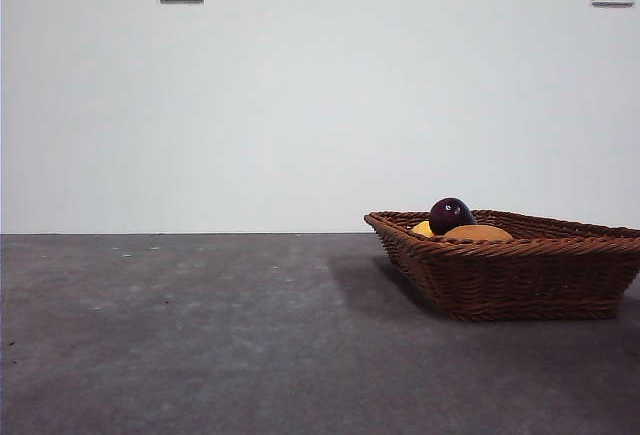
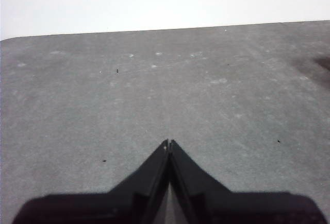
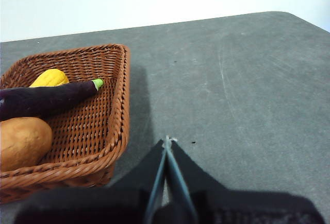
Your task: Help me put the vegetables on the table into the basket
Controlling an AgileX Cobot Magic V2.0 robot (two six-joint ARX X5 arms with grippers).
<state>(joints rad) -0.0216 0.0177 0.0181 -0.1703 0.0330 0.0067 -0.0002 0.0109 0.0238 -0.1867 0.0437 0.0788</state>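
All three vegetables sat inside the basket [image 3: 87,116]: the corn [image 3: 49,78], the eggplant [image 3: 46,99] lying across the middle, and the potato [image 3: 21,140] beside it. The right end effector [image 3: 166,140] was clenched, empty, over the surface [image 3: 232,95] just beside the basket; the left end effector [image 2: 168,143] was clenched too, over bare surface.

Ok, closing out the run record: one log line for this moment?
corn, eggplant, potato: in basket | left end effector: shut, empty | right end effector: shut, beside basket
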